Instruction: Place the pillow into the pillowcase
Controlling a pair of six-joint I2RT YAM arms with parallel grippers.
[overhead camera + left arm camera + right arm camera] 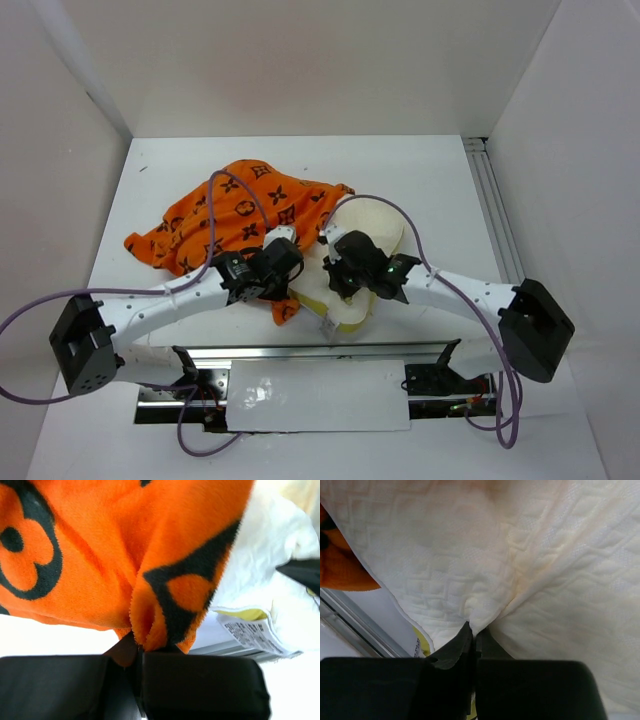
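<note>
The orange pillowcase (240, 215) with dark brown motifs lies crumpled on the table, left of middle. The cream-white pillow (365, 225) with a yellowish-green edge lies to its right, partly under my right arm. My left gripper (285, 275) is shut on a fold of the pillowcase (150, 580), pinched between the jaws (140, 647). My right gripper (335, 275) is shut on a pinch of the pillow's quilted fabric (520, 570), its tips meeting at the fold (475, 635). The pillow's white label (252, 632) shows in the left wrist view.
A metal rail (320, 352) and a white plate (320, 395) run along the near edge between the arm bases. White walls enclose the table on the left, back and right. A slotted rail (495, 215) runs along the right side.
</note>
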